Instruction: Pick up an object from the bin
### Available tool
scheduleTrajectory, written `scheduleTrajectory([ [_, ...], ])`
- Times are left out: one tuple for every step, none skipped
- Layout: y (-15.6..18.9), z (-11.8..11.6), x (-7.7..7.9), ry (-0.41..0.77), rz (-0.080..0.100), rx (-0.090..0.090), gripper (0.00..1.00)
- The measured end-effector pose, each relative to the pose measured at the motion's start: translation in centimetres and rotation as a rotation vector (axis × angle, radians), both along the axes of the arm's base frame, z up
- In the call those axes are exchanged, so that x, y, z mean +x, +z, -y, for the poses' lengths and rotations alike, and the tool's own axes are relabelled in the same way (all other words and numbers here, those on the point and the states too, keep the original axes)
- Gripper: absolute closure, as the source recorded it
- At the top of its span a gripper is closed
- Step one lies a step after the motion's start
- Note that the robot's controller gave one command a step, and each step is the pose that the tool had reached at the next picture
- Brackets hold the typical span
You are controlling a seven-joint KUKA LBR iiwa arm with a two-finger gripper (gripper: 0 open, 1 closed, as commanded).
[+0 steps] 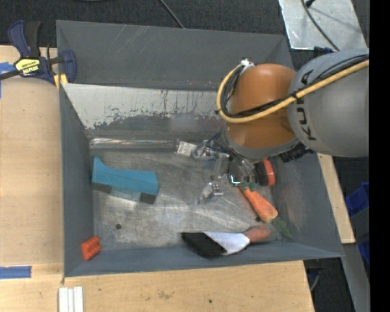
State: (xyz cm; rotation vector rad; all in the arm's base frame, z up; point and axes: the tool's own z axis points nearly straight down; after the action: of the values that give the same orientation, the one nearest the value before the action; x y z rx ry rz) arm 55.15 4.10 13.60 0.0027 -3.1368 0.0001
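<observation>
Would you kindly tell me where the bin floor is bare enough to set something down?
The widest bare patch is mid-floor, between the blue block and the tool. A second runs along the front, from the orange piece to the black-and-white brush. The right side is crowded: tool, carrot and brush lie close together.
</observation>
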Motion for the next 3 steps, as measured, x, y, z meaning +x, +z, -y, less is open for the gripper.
scheduleTrajectory([
  [0.4, 0.0, 0.2, -0.001, 0.007, 0.0, 0.0],
  [0.2, -0.2, 0.4, -0.008, 0.009, 0.0, 0.0],
  [-1.5, -4.3, 0.9, 0.054, 0.002, 0.002, 0.0],
])
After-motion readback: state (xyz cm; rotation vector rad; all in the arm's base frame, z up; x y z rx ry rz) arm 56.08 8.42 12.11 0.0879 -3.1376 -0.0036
